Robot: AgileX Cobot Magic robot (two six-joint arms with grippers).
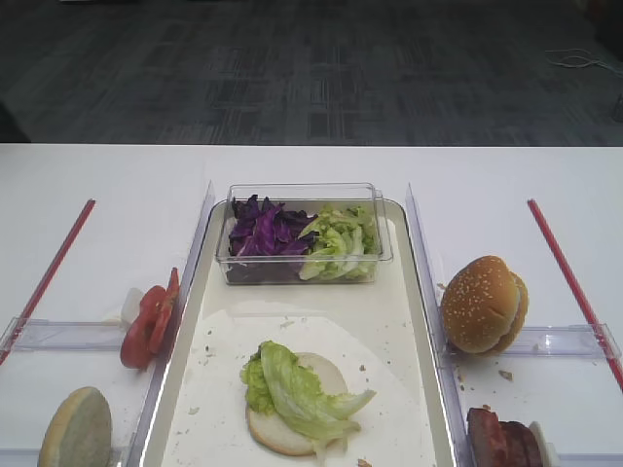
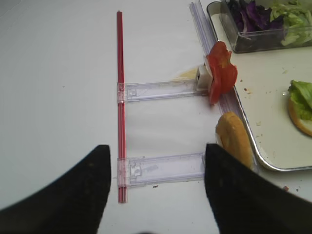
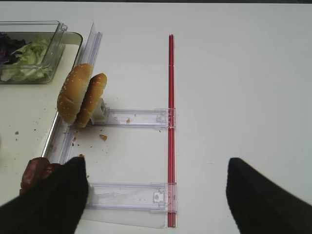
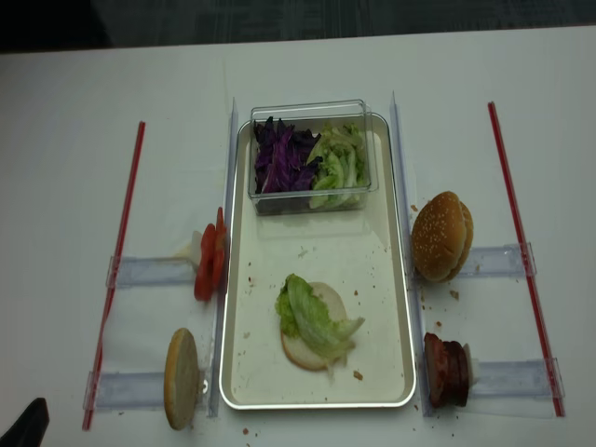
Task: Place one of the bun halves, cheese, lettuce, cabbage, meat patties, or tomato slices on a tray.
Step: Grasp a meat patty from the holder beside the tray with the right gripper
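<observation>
One pale bun base (image 4: 307, 340) topped with a lettuce leaf (image 4: 315, 317) is seen lying on the tray (image 4: 389, 279), near its front end. Both pincers are held spread and empty above the desk (image 4: 65, 140): the right pincer (image 3: 156, 195) beside the meat patties (image 3: 36, 173), the left pincer (image 2: 156, 190) near an upright bun half (image 2: 234, 139) and the tomato slices (image 2: 222, 70).
</observation>
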